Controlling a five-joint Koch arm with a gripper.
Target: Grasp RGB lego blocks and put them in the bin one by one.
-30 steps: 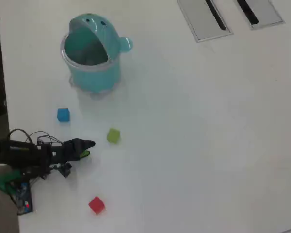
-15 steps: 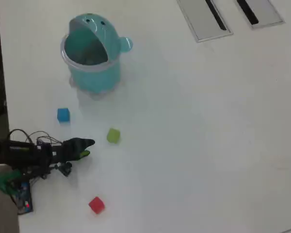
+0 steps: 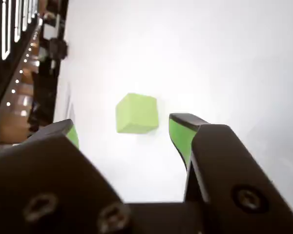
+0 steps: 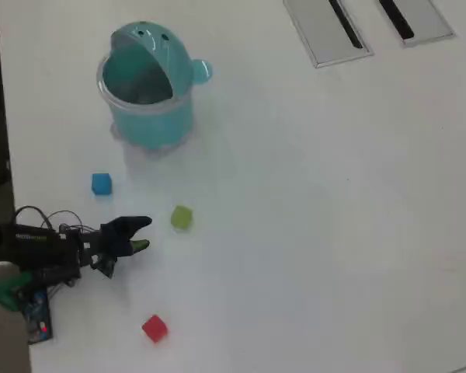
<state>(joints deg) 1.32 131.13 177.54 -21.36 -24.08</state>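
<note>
Item: my gripper [image 3: 122, 134], jaws released, empty; yellow-green lego block [image 3: 136, 113] lies on bench [image 3: 210, 58] just ahead of them.

The overhead view looked down at a slant from high on part of the surface [image 4: 311, 233]; the wrist view peered low and close. Both caught the yellow-green block [image 4: 181, 217] [image 3: 136, 113].

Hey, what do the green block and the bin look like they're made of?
The green block looks like matte plastic, possibly foam: flat even colour, soft edges, no glare, and no studs visible in the wrist view. The bin looks like smooth moulded plastic; its teal body seems slightly translucent with a paler rim, though the overhead view is too coarse to be sure.
</note>
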